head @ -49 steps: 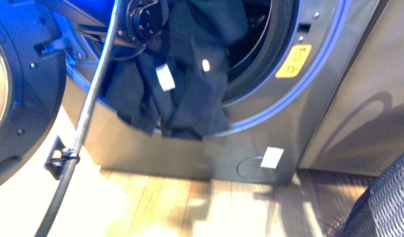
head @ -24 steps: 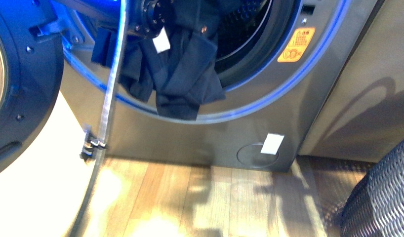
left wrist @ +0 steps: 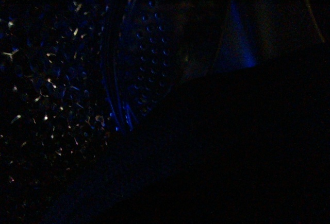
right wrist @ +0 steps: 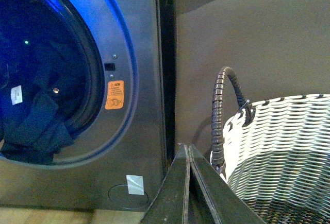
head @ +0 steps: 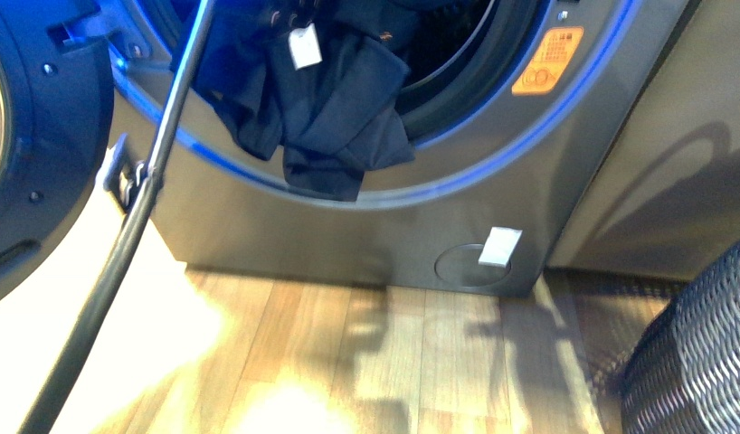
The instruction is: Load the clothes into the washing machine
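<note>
right fingers (right wrist: 186, 152): pressed tight together, nothing pinched between them
basket (right wrist: 278, 147): white wicker, sitting just beside the right fingers, with its dark handle (right wrist: 221, 112) arching up close to them
washer (right wrist: 139, 131): further out past the right fingers than the basket, silver-grey front, blue glow round the porthole
sticker (right wrist: 114, 95): orange, on the washer front just beside the porthole rim
clothes (head: 330, 117): dark navy, well apart from the right fingers, bunched in the porthole mouth with a fold hanging out over the lower rim, white tag (head: 304, 45) showing
door (head: 41, 136): swung wide open
cable (head: 122, 244): dark, runs up across the porthole edge and the clothes
left fingers: can't tell, the left wrist view is dark and the front view doesn't show them
</note>
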